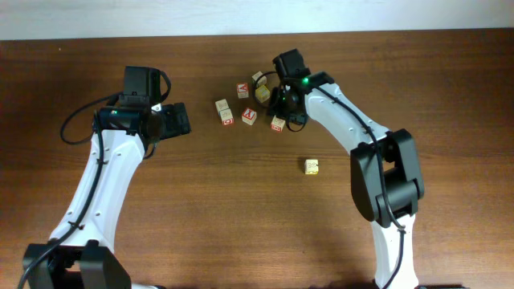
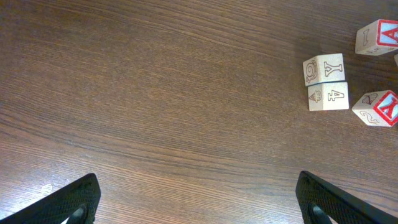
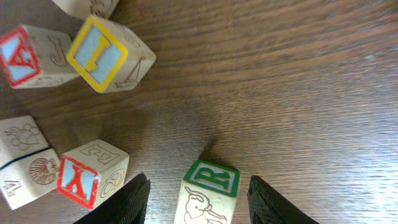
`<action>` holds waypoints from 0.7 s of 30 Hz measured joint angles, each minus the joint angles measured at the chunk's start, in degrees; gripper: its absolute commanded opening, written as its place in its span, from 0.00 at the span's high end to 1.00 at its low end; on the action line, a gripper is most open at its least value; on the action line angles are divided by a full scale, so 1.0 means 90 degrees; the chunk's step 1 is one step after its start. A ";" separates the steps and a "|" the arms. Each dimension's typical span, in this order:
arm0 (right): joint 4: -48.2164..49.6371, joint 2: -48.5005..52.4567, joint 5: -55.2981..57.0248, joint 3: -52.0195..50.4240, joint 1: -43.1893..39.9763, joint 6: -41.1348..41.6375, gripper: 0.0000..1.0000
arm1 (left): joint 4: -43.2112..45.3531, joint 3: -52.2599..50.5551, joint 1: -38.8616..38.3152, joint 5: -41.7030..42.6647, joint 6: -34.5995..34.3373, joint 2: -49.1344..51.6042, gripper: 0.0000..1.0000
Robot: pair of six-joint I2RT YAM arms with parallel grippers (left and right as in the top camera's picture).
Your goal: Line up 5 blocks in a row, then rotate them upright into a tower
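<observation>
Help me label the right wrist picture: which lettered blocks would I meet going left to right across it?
red A block → yellow I block → green R block, which sits between the fingers of the half-open right hand.

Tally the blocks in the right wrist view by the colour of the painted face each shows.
Red: 2, red A block and red Y block
Yellow: 1, yellow I block
Green: 1, green R block
No painted face showing: 3, plain blocks
Total: 7
</observation>
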 measured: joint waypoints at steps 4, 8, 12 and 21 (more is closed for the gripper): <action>-0.0034 0.0129 0.0017 -0.0002 0.0024 0.0017 0.55 | 0.0000 0.0002 0.0000 0.0000 0.0000 0.0000 0.01; -0.0073 0.0138 0.0036 -0.0002 0.0029 0.0083 0.68 | 0.0000 0.0002 0.0000 0.0000 0.0000 0.0000 0.01; -0.0192 0.0138 0.0063 0.0000 0.0061 0.0102 0.71 | 0.0000 0.0002 0.0000 0.0000 0.0000 0.0000 0.01; -0.0872 0.0138 -0.0209 0.0109 0.0066 -0.0046 0.71 | -0.0049 0.0000 0.0000 -0.0192 0.0000 0.0000 0.01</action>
